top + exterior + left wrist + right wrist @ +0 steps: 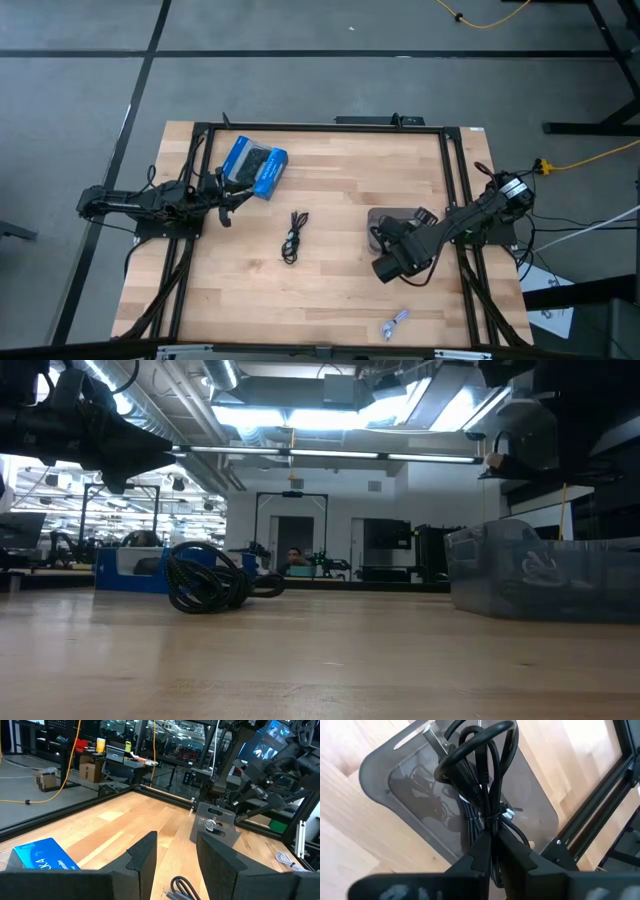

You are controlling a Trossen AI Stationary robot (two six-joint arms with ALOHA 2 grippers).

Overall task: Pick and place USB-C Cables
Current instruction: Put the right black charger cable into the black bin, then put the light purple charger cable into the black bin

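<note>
The table is a pale butcher-block top of glued wooden strips, rimmed by a black metal frame. At about three o'clock on it lies the tray, a smoky translucent plastic rectangle with rounded corners and a slotted handle at one end; another cable already lies inside it. At ten to eleven o'clock lies the blue package, a glossy flat rectangle with a black window.

The right arm reaches in from the three-o'clock edge, its wrist tipped down over the tray. The right gripper is clamped on a black cable, a thin rubbery cord looped into a bundle and cinched at the waist, which hangs directly above the tray. The left arm lies low along the nine-o'clock side, its left gripper just beside the blue package, its blocky matte fingers parted with nothing between them.

Near the table's centre a second black cable lies loose in a slim elongated coil, well apart from both grippers. At five o'clock, near the front edge, lies a small white cable, silvery and tightly bundled.
</note>
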